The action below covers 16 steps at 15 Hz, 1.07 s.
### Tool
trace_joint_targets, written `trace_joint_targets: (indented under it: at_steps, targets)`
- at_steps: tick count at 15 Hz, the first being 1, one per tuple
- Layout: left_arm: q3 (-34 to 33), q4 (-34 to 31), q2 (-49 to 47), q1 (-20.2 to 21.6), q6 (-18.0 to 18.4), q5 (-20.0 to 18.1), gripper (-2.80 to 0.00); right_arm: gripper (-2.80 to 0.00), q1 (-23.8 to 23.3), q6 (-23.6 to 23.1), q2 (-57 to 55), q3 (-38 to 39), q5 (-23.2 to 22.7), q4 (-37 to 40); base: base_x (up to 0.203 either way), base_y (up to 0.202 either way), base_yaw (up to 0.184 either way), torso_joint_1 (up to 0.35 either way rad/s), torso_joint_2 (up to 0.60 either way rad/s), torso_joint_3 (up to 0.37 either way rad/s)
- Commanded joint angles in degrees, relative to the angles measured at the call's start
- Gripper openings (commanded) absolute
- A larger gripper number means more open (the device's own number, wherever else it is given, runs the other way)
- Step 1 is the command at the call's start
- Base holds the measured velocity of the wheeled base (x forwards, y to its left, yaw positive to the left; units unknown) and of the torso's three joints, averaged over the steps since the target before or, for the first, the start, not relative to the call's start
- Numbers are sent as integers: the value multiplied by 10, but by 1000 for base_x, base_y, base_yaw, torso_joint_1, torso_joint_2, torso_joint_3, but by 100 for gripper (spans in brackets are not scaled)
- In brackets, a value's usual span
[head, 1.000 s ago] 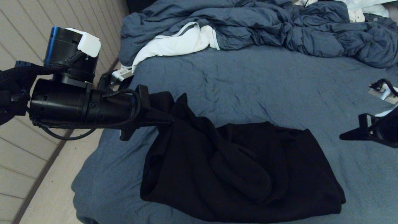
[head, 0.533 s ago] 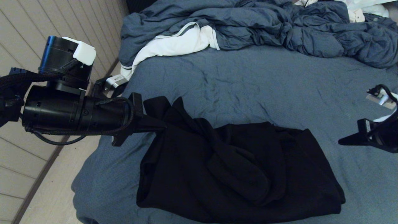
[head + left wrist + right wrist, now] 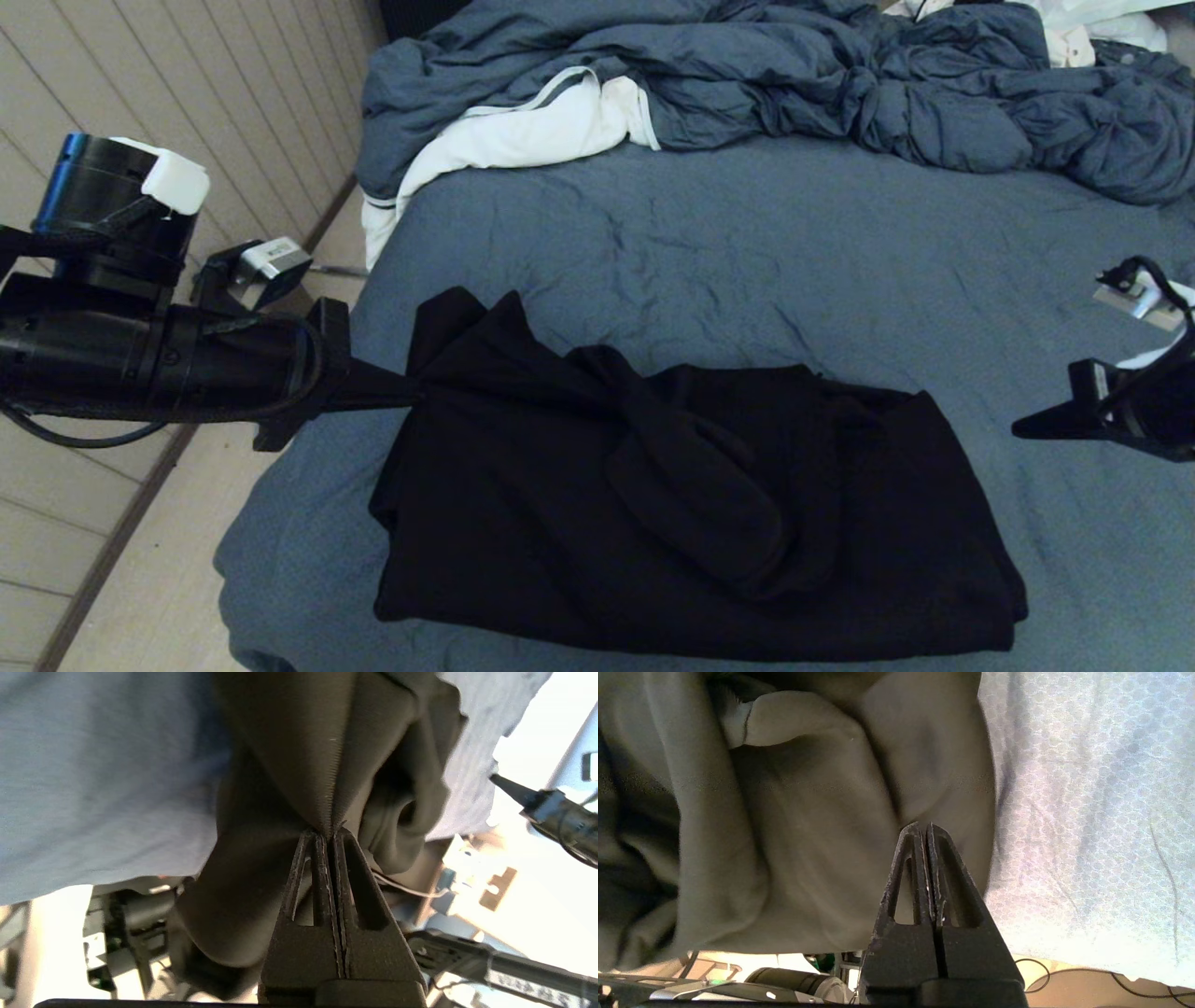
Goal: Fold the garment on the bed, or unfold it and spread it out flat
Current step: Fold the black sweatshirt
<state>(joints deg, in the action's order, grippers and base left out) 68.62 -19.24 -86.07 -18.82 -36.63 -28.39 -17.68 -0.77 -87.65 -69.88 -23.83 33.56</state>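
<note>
The garment, a black hoodie, lies bunched across the near part of the bed. Its left end is drawn out taut to a point. There my left gripper is shut on a pinch of the fabric, above the bed's left edge; in the left wrist view the left gripper clamps ribbed cloth at its tips. My right gripper hovers to the right of the garment, shut and empty. In the right wrist view the right gripper points at the garment without holding it.
A crumpled blue-grey duvet fills the far side of the bed. A white cloth with grey stripes hangs at its left. Left of the bed lies pale floor and a panelled wall.
My left gripper has pulled leftward and slightly down, dragging the hoodie's left end with it and stretching the cloth out. The right gripper has barely moved.
</note>
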Motion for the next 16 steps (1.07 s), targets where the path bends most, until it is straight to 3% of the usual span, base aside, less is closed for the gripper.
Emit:
trace_joint_targets:
  at_steps: [1,7,10,16]
  targets:
    - [-6,-3,14,17,6,-2,-280,-280,3,0,0,1,-1,2,0,0,0,0,0,0]
    - [-18,-20,27,73,44,-7,-280,-280,19,2,4,5,-1,2,0,0,0,0,0,0]
    - [-11,-40,31,131,60,-44,-280,-280,22,2,4,9,-1,2,0,0,0,0,0,0]
    - [-10,-67,33,232,123,-74,-280,-280,24,2,4,9,-1,2,0,0,0,0,0,0]
